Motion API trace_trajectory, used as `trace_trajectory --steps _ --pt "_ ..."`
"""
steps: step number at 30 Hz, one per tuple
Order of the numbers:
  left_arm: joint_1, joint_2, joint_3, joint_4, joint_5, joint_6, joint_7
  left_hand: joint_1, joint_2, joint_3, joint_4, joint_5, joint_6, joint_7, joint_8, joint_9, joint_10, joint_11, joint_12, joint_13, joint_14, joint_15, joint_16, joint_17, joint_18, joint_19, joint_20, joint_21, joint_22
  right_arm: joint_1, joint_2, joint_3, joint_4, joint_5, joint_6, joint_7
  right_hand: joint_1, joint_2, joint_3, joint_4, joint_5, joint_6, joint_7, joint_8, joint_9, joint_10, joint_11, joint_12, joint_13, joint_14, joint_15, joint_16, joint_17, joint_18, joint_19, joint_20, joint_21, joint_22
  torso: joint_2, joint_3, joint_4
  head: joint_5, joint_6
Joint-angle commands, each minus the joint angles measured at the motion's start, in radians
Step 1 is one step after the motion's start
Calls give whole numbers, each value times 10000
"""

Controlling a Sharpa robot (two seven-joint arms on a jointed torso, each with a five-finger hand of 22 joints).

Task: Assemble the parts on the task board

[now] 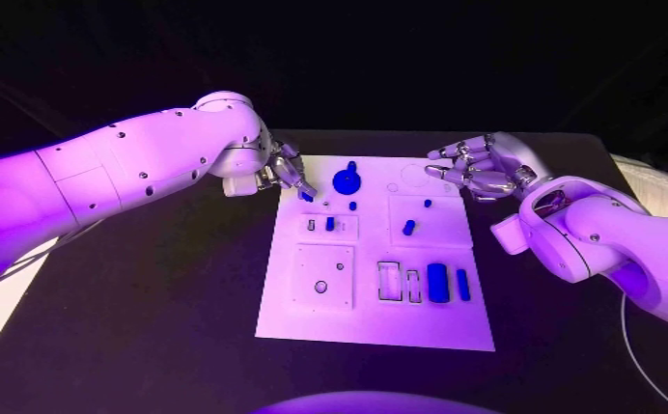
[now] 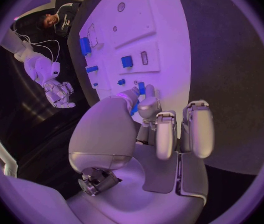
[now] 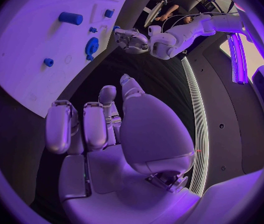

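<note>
Nearest the camera, the long blue bar (image 1: 437, 282) and a shorter blue piece (image 1: 462, 285) were seen lying beside two framed slots (image 1: 399, 284) at the near end of the task board (image 1: 374, 332), well apart from both hands. Farther up the board, toward the hands, a small blue part (image 1: 330, 224) was seated in a recessed plate (image 1: 327, 227), and another blue part (image 1: 409, 227) lay on the square plate beside it. A blue gear (image 1: 347, 180) was seen at the far end of the board, just beside the left hand (image 1: 279, 175). That hand was poised over the board's far left corner with its fingertips (image 2: 146, 102) drawn together on a small blue peg (image 2: 141, 88); the peg appeared to be pinched, though the contact was partly hidden by the fingers. The step in hand was judged to be the placing of this peg at that corner, or its lifting from there. The next move would call for the peg to be kept upright and lined up squarely over its hole before being pressed down. The right hand (image 1: 481, 168) was held above the table just off the board's far right corner, its fingers loosely curled and apart, with nothing in them.
</note>
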State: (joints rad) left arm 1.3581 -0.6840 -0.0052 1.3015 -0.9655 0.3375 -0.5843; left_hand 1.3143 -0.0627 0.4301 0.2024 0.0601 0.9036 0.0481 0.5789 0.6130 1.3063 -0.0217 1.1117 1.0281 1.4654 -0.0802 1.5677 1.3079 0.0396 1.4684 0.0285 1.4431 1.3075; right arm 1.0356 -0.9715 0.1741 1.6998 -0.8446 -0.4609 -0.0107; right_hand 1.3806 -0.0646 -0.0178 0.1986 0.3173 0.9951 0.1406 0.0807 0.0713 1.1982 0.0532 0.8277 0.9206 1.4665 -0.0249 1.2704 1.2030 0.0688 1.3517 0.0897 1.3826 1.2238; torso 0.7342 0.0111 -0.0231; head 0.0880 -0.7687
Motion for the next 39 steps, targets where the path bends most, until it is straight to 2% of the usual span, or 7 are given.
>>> trace_trajectory --steps 1,8,12,13,16,26,39 --pt "-98 -262 -58 497 -546 -1087 536 -6 -167 1278 -1140 6 74 -3 79 7 95 -28 53 18 1054 14 31 2629 2 259 21 -5 1224 -9 -7 0 8 -69 31 94 16 74 -45 7 52 -23 -1 49 16 -63 -12 29 2 306 21 -57 8 105 -32 -28 -48 -12 -3 -5 10 32 -17" --pt "-461 -875 -127 1568 -1161 -1567 728 -58 -388 1632 -1232 4 100 -14 121 23 168 -39 97 50 1054 -2 31 2629 -12 290 7 35 1280 -9 -26 -1 5 -70 21 109 16 74 -45 7 52 -23 -1 49 16 -63 -12 29 2 306 21 -57 8 105 -32 -28 -48 -12 5 -22 3 35 -29" --pt "-580 -1067 -135 1971 -1486 -1557 702 -88 -460 1741 -1253 2 114 -18 136 28 195 -44 114 62 1054 -5 31 2629 -16 300 4 48 1298 -9 -25 -1 -4 -70 23 122 16 74 -45 7 52 -23 -1 49 16 -63 -12 29 2 306 21 -57 8 105 -32 -28 -48 -12 8 -34 5 50 -38" --pt "-609 -1115 -137 2060 -1599 -1489 646 -96 -482 1770 -1259 2 120 -20 140 29 210 -46 130 79 1054 -6 31 2629 -21 309 4 61 1314 -10 -20 -2 -7 -70 25 125 16 74 -45 7 52 -23 -1 49 16 -63 -12 29 2 306 21 -57 8 105 -32 -28 -48 -12 10 -20 -4 68 -48" --pt "-654 -1151 -148 2109 -1727 -1391 540 -107 -487 1792 -1255 1 126 -20 144 30 215 -46 132 80 1054 -6 31 2629 -22 312 3 66 1320 -11 -9 -3 -7 -70 28 131 16 74 -45 7 52 -23 -1 49 16 -63 -12 29 2 306 21 -57 8 105 -32 -28 -48 -12 8 -8 -19 104 -61" --pt "-899 -1062 -165 2147 -1829 -1283 341 -133 -487 1839 -1242 0 134 -18 150 31 226 -45 137 82 1054 -7 31 2629 -19 307 2 55 1310 -28 11 -5 -14 -70 38 145 16 74 -45 7 52 -23 -1 49 16 -63 -12 29 2 306 21 -57 8 105 -32 -28 -48 -12 26 -11 -33 85 -102" --pt "-952 -984 -167 2052 -1881 -1043 170 -138 -493 1863 -1245 0 136 -19 153 33 230 -48 138 82 1054 -7 31 2629 -21 313 2 63 1320 -38 0 -5 3 -70 51 145 16 74 -45 7 52 -23 -1 49 16 -63 -12 29 2 306 21 -57 8 105 -32 -28 -48 -12 11 -4 -21 96 -162"
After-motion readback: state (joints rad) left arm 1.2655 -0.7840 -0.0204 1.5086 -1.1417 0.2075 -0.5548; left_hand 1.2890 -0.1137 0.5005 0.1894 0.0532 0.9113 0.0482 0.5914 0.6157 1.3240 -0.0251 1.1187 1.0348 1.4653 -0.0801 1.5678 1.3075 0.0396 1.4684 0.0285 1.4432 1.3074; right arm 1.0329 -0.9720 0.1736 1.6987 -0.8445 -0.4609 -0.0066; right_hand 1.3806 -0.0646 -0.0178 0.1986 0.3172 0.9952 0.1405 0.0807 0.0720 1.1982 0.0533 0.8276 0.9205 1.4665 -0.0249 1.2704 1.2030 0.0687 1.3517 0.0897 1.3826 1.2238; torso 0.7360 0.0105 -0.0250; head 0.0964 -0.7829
